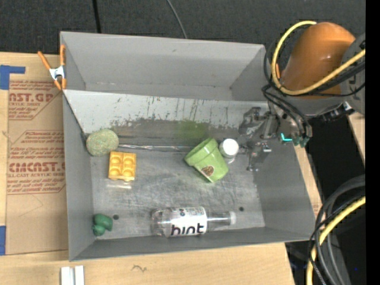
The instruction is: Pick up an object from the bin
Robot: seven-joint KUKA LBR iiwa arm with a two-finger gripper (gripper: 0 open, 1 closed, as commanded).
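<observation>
My gripper hangs at the right side of the bin, above the sloping right wall, its dark metal fingers pointing down and slightly spread with nothing between them. Just left of it lies a small white round cap-like thing. That white thing touches a green cup, which lies tipped on its side with a brown mark on its wall. Farther toward the front, a clear plastic bottle with a white label lies on its side.
A yellow block with round studs and a pale green sponge ball rest at the left. A small dark green toy is in the front left corner. The arm with its orange cover and cables stands beyond the right rim.
</observation>
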